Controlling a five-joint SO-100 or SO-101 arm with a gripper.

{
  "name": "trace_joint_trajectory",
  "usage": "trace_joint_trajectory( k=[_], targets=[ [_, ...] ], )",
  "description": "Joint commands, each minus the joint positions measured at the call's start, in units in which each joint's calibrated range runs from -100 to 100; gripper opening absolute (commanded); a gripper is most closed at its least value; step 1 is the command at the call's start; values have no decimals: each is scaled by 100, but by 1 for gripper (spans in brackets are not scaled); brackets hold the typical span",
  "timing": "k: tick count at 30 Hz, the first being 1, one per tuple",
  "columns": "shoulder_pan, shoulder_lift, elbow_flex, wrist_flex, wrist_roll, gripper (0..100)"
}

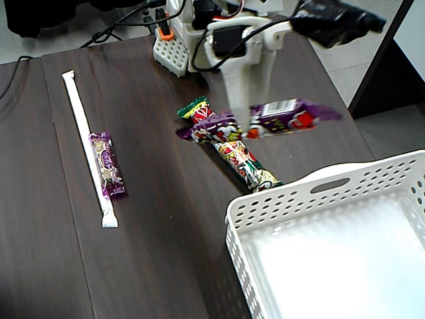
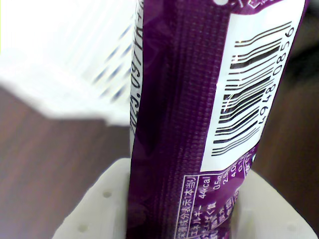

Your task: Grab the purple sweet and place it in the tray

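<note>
Wrist view: white two-finger gripper (image 2: 179, 221) pinching a long purple foil-wrapped sweet (image 2: 184, 99), barcode label facing the camera, white fingers (image 2: 94, 209) on either side of the wrapper. Fixed view: the sweet sticks out crosswise both ways from the jaws, blurred, seemingly lifted off the dark brown wooden table (image 1: 166, 252). Just under the gripper lies a colourful stick sweet with a green end (image 1: 242, 163). White perforated plastic tray (image 1: 292, 189) sits near, lower right of the gripper. Well apart to its left: small purple packet (image 1: 106, 163) touching a white paper-wrapped straw (image 1: 86, 143).
</note>
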Motion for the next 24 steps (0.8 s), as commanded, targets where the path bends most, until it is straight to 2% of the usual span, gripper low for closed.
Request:
trace_joint_trajectory(
  k=[1, 5, 10, 24],
  targets=[
    [-187, -156, -426, -823, 586, 1],
    [-379, 296, -462, -1542, 1499, 1],
    [-658, 924, -526, -2518, 2910, 1],
    [-1453, 2422, -1384, -2603, 2984, 1]
  ],
)
